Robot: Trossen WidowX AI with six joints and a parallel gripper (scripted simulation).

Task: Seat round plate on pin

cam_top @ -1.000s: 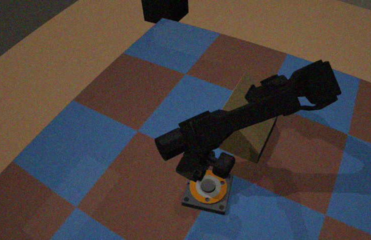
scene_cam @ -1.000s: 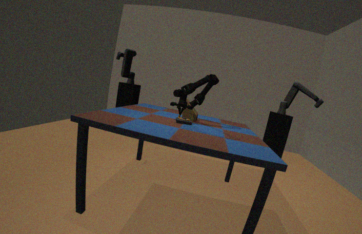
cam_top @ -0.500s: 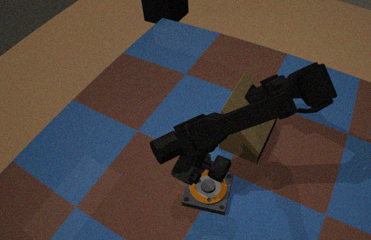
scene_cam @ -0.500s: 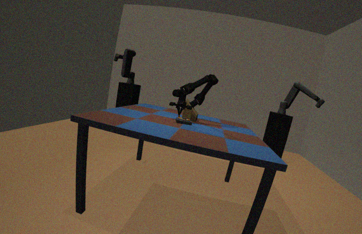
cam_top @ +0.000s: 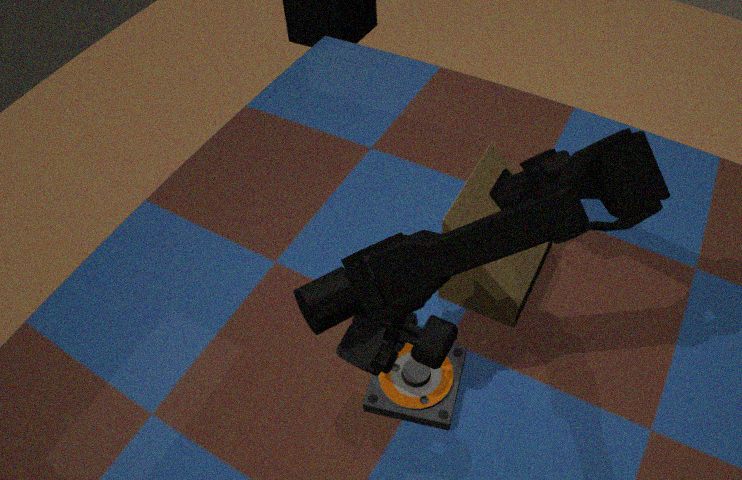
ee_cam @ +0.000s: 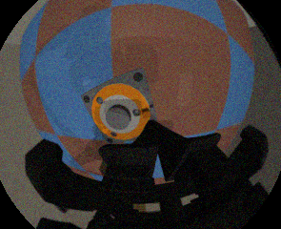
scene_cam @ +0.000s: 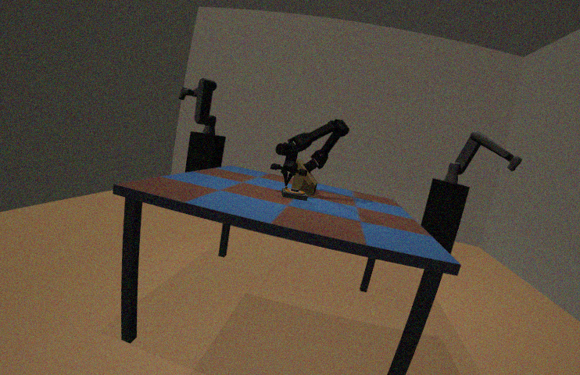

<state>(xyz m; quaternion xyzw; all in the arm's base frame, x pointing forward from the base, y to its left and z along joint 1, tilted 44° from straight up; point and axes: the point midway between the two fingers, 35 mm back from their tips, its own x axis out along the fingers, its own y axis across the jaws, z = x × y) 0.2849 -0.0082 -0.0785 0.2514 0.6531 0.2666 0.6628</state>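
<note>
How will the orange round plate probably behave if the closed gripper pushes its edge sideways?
The plate looks like a thin, stiff ring, so it should not bend. Because the grey post goes through its centre, it will probably rotate rather than slide off the base. The shut gripper holds nothing, so a nudge seems possible.

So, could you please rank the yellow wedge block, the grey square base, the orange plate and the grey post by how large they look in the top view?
Largest to smallest in the top view:
1. Yellow wedge block, though the arm hides part of it.
2. Grey square base.
3. Orange plate, partly under the shut hand.
4. Grey post.
</note>
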